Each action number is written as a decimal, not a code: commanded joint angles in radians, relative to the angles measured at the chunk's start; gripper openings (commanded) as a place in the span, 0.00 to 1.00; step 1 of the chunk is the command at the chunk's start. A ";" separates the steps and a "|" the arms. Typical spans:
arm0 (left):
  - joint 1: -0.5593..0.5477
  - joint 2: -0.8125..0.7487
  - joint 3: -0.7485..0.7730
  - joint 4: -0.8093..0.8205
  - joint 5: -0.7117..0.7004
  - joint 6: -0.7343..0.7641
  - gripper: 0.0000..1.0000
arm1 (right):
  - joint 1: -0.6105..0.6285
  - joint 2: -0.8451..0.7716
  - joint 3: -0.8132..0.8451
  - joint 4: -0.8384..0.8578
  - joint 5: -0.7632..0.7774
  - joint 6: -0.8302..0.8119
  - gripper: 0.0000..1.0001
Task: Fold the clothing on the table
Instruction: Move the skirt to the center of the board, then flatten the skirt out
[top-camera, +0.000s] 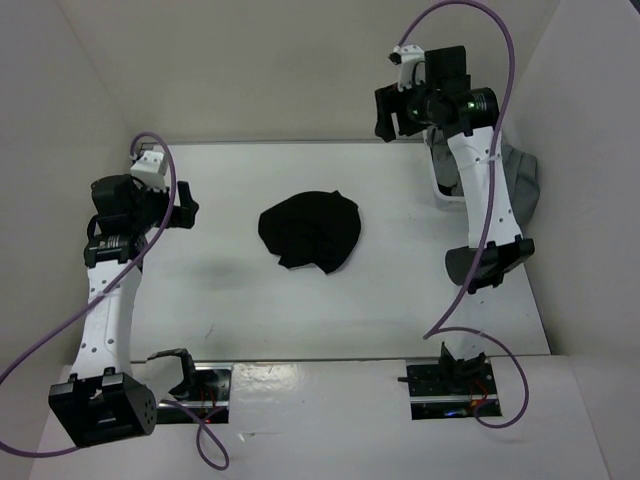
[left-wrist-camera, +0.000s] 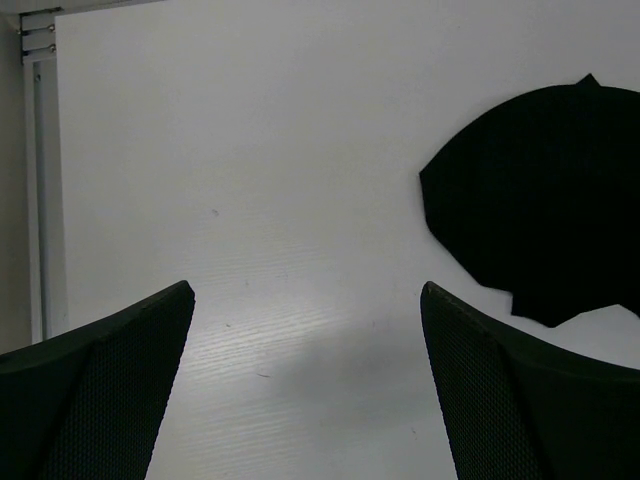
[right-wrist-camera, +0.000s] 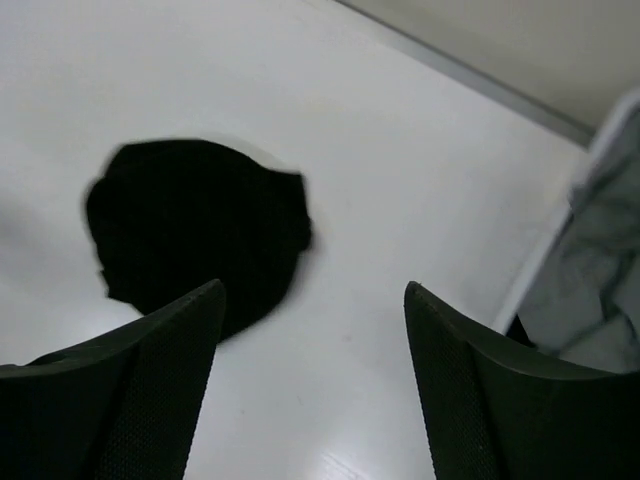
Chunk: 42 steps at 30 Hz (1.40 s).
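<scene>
Top view: one black clothing (top-camera: 310, 232) lies crumpled mid table (top-camera: 250, 300), well apart from both arms. Probably best to pinch opposite edges and spread it flat first.
Left wrist: left gripper (left-wrist-camera: 305, 288) jaws apart, empty.
Right wrist: right gripper (right-wrist-camera: 312, 286) jaws apart, empty. Grey fabric (right-wrist-camera: 600, 260) off to the side, count unclear.

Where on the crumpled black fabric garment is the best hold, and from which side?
On the black fabric garment, probably the near-left edge, where a flat corner juts from the bunched heap. Pinch it from above, coming in from the left: the open left tool is nearest that side.
</scene>
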 joint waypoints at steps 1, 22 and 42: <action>-0.002 -0.023 0.003 0.000 0.096 0.036 1.00 | -0.120 -0.075 -0.116 0.083 0.142 0.037 0.79; -0.359 0.023 0.003 -0.149 -0.144 0.093 1.00 | 0.076 -0.732 -1.415 0.572 0.298 0.046 0.95; -0.235 0.730 0.347 -0.302 0.157 -0.060 1.00 | 0.145 -0.117 -1.084 0.678 0.218 0.123 0.90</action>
